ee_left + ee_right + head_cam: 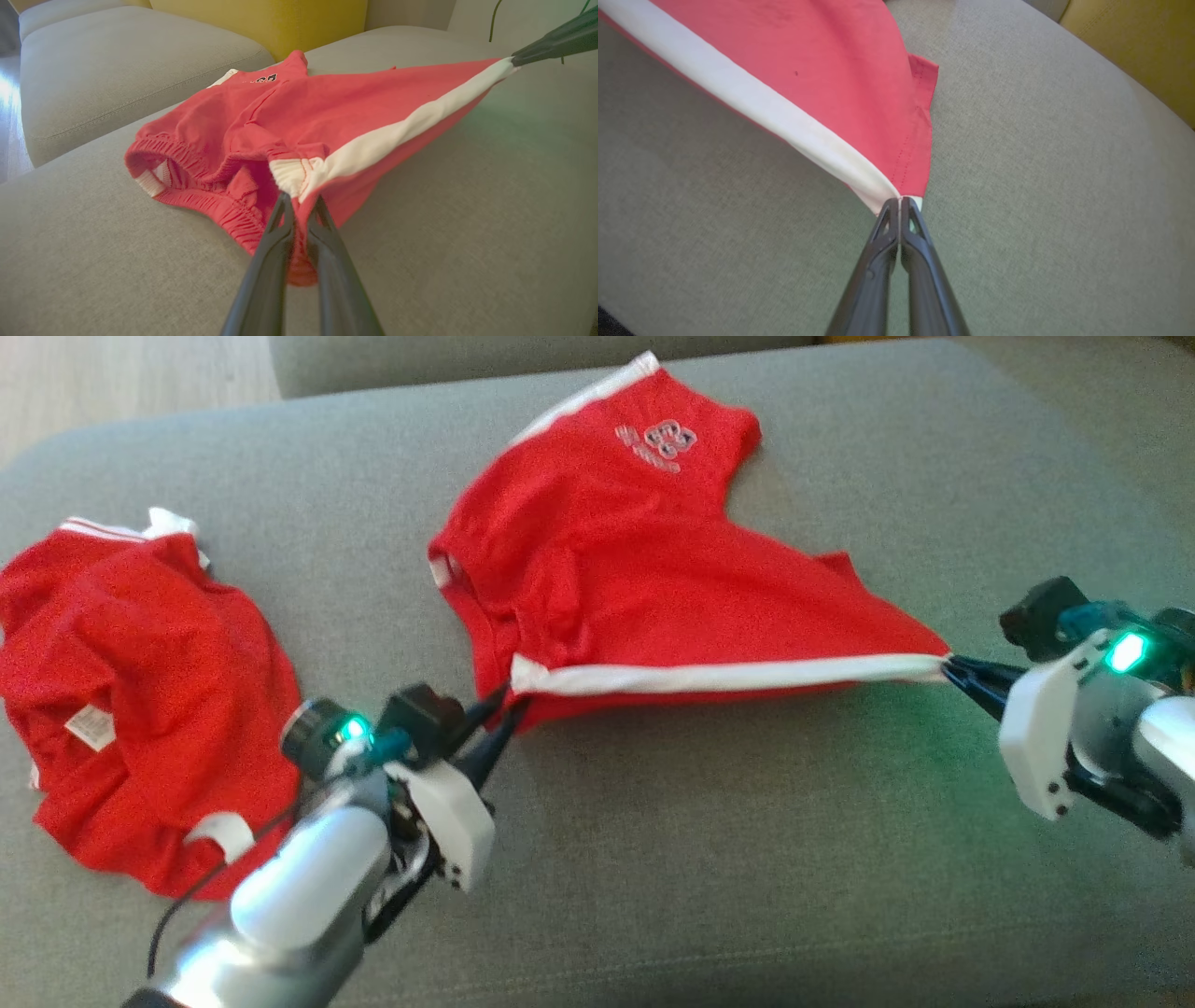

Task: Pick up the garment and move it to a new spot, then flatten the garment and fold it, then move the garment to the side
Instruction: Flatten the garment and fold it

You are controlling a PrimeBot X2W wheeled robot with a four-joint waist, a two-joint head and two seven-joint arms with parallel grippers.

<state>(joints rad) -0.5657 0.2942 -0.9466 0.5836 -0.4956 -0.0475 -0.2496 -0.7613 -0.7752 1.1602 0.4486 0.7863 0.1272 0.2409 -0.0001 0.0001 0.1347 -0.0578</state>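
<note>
One grey sofa cushion (747, 859) carried two red garments. The red shorts (616, 551) lay at the cushion's middle, their white side stripe (719, 674) pulled taut, probably for flattening. A second red garment (131, 691) sat crumpled at the cushion's left end. Of two grippers, the left gripper (504, 705) had its jaws pinched on the waistband end, and the right gripper (952, 663) had its jaws clamped tight on the hem corner.
</note>
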